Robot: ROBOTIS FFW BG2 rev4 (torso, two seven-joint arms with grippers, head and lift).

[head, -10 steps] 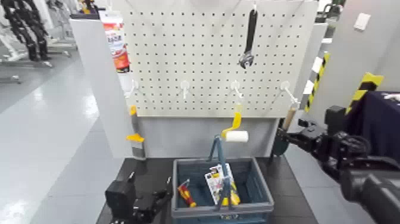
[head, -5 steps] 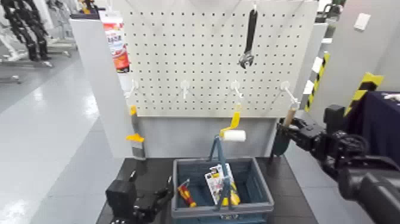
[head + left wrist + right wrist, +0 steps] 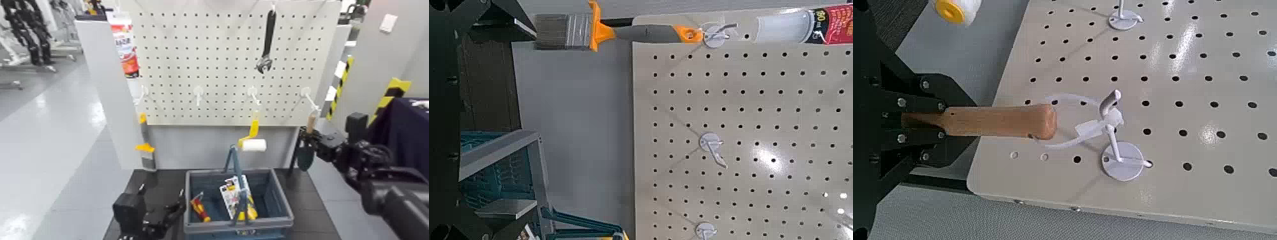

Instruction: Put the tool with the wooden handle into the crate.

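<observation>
"What do your jaws have?"

"My right gripper (image 3: 950, 120) is clamped on the wooden handle (image 3: 1003, 121) of the trowel, one black side pressed along each edge. I judge that I grip low, near the blade (image 3: 305, 157), because the butt has to stay free: a clear loop (image 3: 1075, 98) ties it to the white hook (image 3: 1115, 150) on the pegboard (image 3: 1188, 95)."

"So it isn't loose yet?"

"No. The trowel hangs at the board's lower right corner, handle up, blade down, outside the crate (image 3: 281, 222). My closed jaws should keep it from swinging while I work the loop off. I'd raise it past the hook's tip before pulling away; a straight tug could snag."

"And your other arm?"

"My left gripper (image 3: 161, 191) waits beside the crate, its jaws well apart on nothing. It looks parked, leaving the lifting to the right."

"How does the trowel look?"

"Pale tan wood, smooth, with a rounded butt. The blade is dark green, tapering downward."

"Anything about the crate?"

"It's blue-grey, thick-rimmed, down to the left of the trowel. Its hoop (image 3: 236, 167) stands up across the middle, so I'd bring the blade in beside that, over the right part."
</observation>
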